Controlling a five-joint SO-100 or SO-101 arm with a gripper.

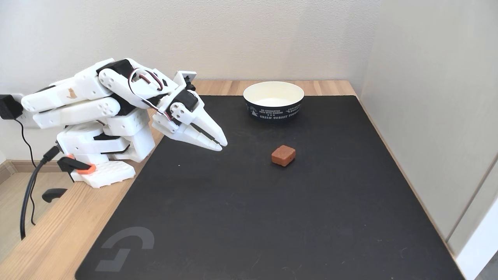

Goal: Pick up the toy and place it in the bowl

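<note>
Black mat (272,217) covers most of a wooden table (46,249), grey logo at its near left corner. Toy (283,155), reddish-brown rounded block, sits on the mat mid-frame, well apart from everything. Bowl (273,100) stands upright at the mat's far edge beyond the toy: navy outside with white print, cream inside (nothing visible in it). White arm folded low at left, gripper (221,146) angled down over the mat, fingers pressed together, holding nothing, left of the toy and not touching it.
</note>
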